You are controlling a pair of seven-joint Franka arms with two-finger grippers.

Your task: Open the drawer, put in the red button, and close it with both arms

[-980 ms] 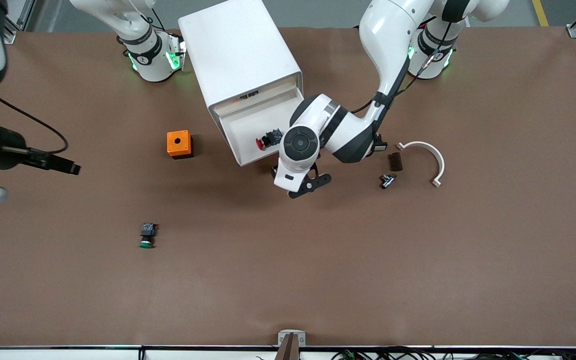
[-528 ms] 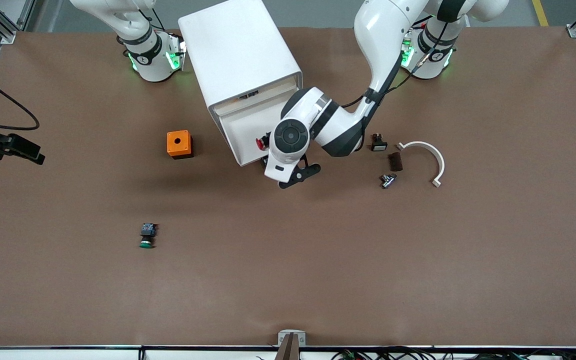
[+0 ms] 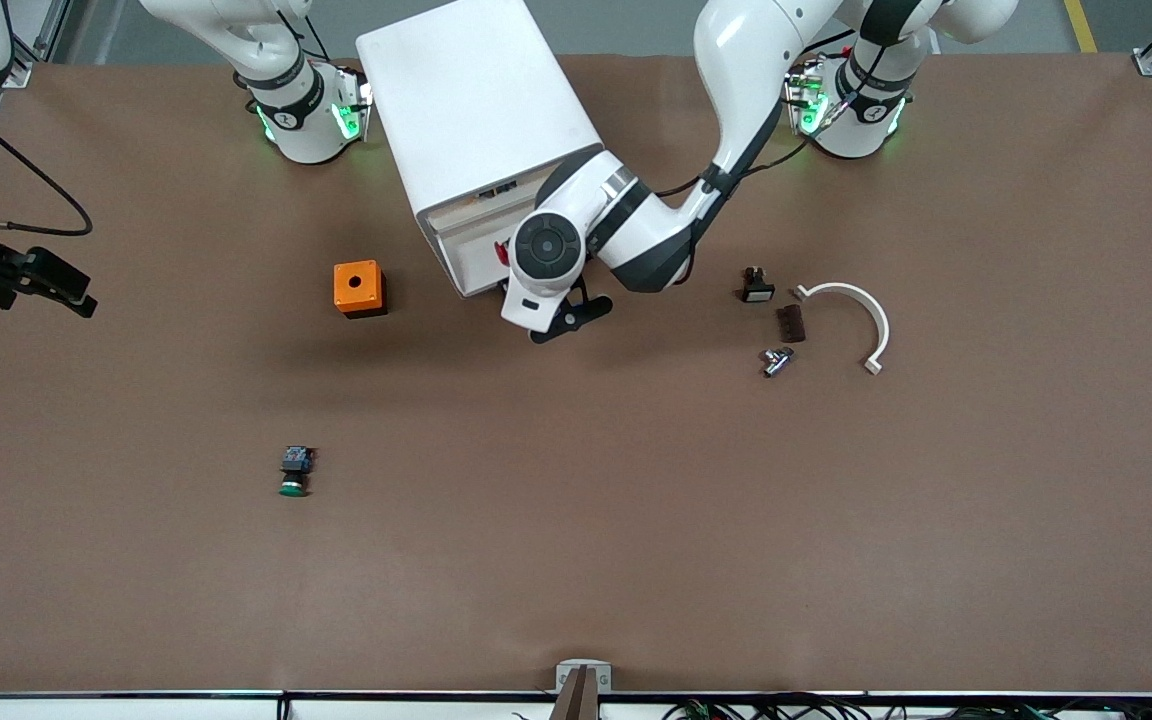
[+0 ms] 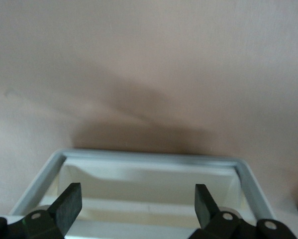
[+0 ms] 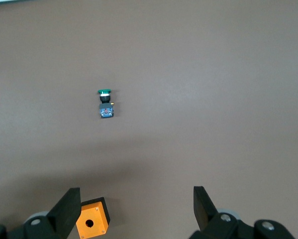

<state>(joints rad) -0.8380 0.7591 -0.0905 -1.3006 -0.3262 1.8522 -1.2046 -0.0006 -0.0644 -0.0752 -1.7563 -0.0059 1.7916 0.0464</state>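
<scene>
Right gripper (image 5: 134, 211) hangs at the right arm's end of the counter (image 3: 636, 520), jaws spread, holding nothing. The orange box (image 3: 357, 288) sits beside the white cabinet (image 3: 476, 110). The drawer (image 3: 471, 262) stands partly open at the cabinet's foot. The red button (image 3: 502, 254) lies inside it, only its cap showing past the left arm's wrist. Left gripper (image 4: 138, 205) is at the drawer's front rim, jaws spread, gripping nothing.
</scene>
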